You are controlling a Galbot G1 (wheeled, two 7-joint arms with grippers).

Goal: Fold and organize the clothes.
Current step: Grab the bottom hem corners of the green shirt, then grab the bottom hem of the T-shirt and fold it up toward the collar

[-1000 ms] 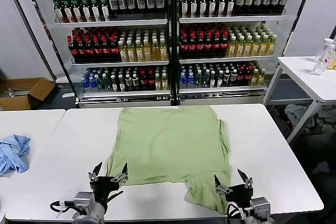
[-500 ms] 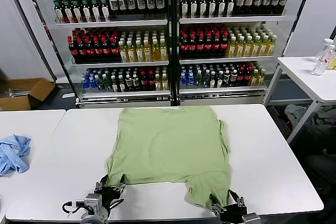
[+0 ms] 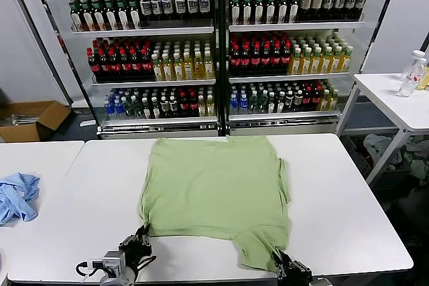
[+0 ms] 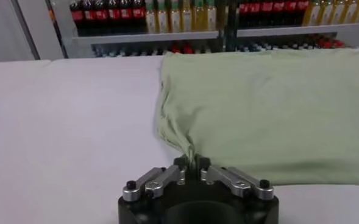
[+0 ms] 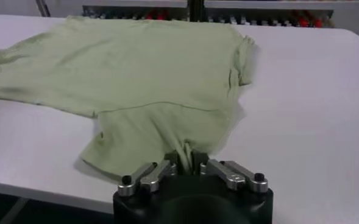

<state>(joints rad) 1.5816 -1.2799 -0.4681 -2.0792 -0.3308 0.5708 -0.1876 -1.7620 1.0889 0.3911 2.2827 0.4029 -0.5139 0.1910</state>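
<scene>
as we look down from the head, our shirt (image 3: 214,195) lies spread flat on the white table (image 3: 348,205), collar end toward our right, with one flap hanging toward the near edge on our right. our left gripper (image 3: 141,240) sits at the shirt's near left corner, and our right gripper (image 3: 285,267) sits at the tip of that near flap. a blue garment (image 3: 17,195) lies crumpled on the next table (image 3: 40,159) to our left, well apart from the shirt. a cardboard box (image 3: 30,118) sits on the floor beyond it.

from our left wrist, the left gripper (image 4: 191,165) is clenched on a pinched corner of the shirt (image 4: 270,109), the fabric rising in a small fold between the fingers (image 4: 180,164).

from our right wrist, the right gripper (image 5: 185,159) is likewise clamped on the shirt (image 5: 149,79), a gathered bit of the flap's hem caught between its fingers (image 5: 172,159), right by the table's near edge.
</scene>
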